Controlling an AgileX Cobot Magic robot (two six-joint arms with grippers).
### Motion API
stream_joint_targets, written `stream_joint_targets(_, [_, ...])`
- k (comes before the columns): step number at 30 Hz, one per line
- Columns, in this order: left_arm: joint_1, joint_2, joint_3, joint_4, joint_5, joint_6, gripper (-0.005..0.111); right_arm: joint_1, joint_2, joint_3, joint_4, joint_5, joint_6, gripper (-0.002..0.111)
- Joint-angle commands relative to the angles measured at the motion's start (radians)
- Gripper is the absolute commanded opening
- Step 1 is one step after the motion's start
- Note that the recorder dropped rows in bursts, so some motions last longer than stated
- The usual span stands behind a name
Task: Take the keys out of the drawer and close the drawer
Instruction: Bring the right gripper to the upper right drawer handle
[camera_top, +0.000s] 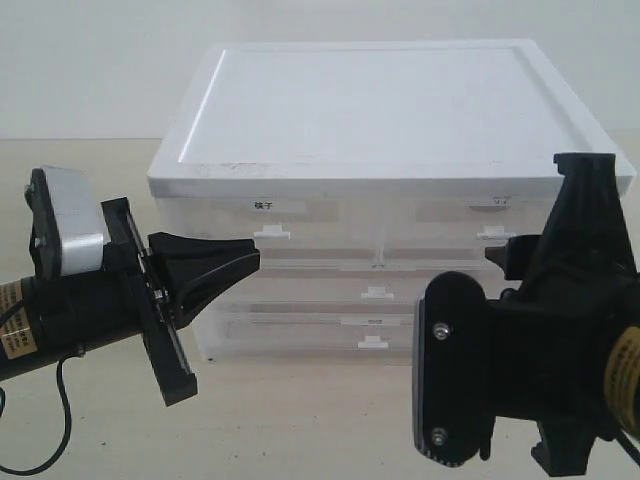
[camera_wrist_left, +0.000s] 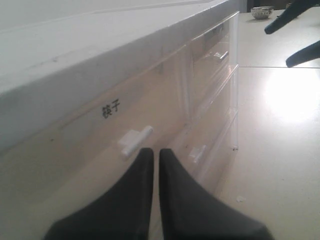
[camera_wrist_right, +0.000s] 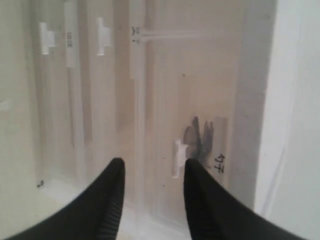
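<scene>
While the half-width translucent plastic drawer (camera_wrist_right: 195, 85) stood shut, the task was at its first step: getting hold of the handle to pull it out. Nearest the wrist camera, the black right gripper (camera_wrist_right: 151, 170) had its fingers (camera_wrist_right: 112, 195) spread partway and pinching nothing. They were aimed at the small white tab handle (camera_wrist_right: 177, 157) just beyond their tips; whether they touched it I could not tell. Behind the drawer front, the keys (camera_wrist_right: 197, 137) showed only as a dark blurred shape beside the handle. The next move, I judged, called for straddling the tab, closing on it and pulling straight outward. The black left gripper (camera_wrist_left: 156, 155) had its fingers pressed together, empty, close before the neighbouring drawer (camera_wrist_left: 111, 108) labelled in black characters, part of the white-topped plastic cabinet (camera_top: 370, 100).
</scene>
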Motion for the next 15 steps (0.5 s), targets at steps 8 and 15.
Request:
stream_joint_targets(8, [-0.006,0.001,-0.006,0.009,-0.01,-0.009,0.005,0.001,0.014,0.108,-0.211,0.011,0.139,0.035])
stream_joint_targets(15, [-0.006,0.001,-0.012,0.009,-0.01,-0.041,0.005,-0.042,0.014,0.132,-0.221,-0.04,0.165,0.035])
